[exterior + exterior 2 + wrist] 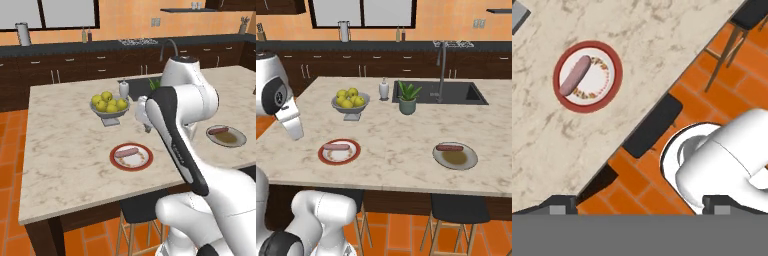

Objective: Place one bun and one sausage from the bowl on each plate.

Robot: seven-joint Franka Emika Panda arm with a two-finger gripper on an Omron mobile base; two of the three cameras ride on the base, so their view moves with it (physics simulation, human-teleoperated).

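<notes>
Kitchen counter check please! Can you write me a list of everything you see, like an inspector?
Surface: pale marble island counter, with a sink set in its far side.
Job's things: red-rimmed plate holds one sausage, no bun; grey plate holds one sausage, no bun.
Clutter: footed bowl of yellow-green apples, potted plant, small white bottle.
Gripper: fingertips spread wide, holding nothing, high above the counter edge.
Cables: nothing seen.
Surroundings: dark stools, orange tile floor, dark cabinets.
</notes>
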